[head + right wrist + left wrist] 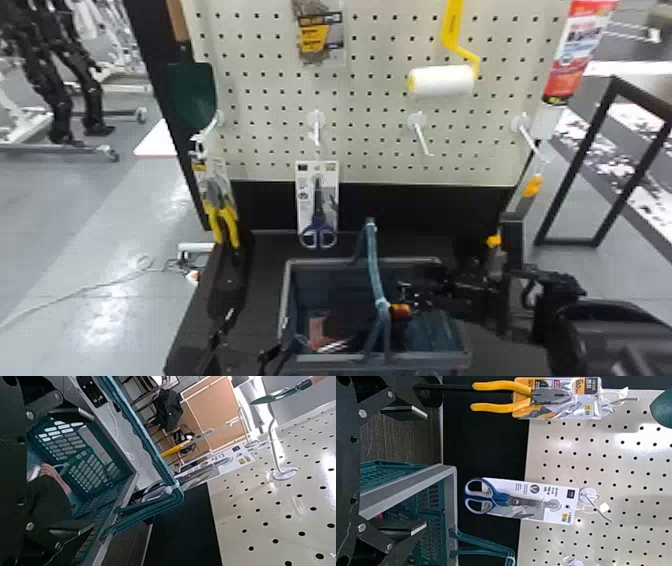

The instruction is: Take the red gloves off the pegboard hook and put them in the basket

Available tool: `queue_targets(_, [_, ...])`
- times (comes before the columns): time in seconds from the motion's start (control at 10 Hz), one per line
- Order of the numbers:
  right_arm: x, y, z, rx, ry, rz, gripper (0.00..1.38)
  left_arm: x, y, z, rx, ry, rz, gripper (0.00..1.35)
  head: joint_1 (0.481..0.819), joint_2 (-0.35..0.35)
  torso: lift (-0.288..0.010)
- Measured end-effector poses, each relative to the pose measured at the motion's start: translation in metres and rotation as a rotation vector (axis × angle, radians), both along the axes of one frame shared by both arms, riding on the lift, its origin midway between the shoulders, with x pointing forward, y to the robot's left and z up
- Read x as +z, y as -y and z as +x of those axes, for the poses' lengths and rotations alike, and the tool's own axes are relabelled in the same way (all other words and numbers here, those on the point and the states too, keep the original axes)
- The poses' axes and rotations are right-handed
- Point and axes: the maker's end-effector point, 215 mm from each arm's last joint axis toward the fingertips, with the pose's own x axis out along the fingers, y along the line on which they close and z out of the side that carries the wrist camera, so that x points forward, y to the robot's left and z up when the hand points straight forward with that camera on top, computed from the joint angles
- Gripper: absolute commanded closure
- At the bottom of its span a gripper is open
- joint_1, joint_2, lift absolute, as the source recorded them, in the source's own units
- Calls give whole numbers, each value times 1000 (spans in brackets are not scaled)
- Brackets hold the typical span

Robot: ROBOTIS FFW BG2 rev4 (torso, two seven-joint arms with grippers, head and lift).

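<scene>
In the head view, a reddish-pink piece of the gloves (pixel 317 331) lies in the basket (pixel 286 295) beside something dark. The same reddish material, the gloves (pixel 59 479), is inside the basket (pixel 107 475) in the right wrist view. My right gripper (pixel 407 296) is over the basket's right part; as the right gripper (pixel 92 471), it has its fingers apart with nothing between the tips. At the basket's left, my left gripper (pixel 250 334) is low over the table; the left gripper (pixel 426 470) stands open and holds nothing.
The basket's raised handle (pixel 373 260) crosses its middle. Bare hook (pixel 422 137) sticks out of the pegboard (pixel 370 125). Scissors (pixel 318 220) and pliers (pixel 220 210) hang behind and left of the basket. A yellow-handled tool (pixel 533 186) hangs from the right hook.
</scene>
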Motion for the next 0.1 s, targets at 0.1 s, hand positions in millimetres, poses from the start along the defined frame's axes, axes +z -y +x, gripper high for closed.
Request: queue_targets(0.1, [0, 0, 0, 0, 1, 0, 283, 0, 0, 0, 0, 1, 0, 321, 549, 0, -100])
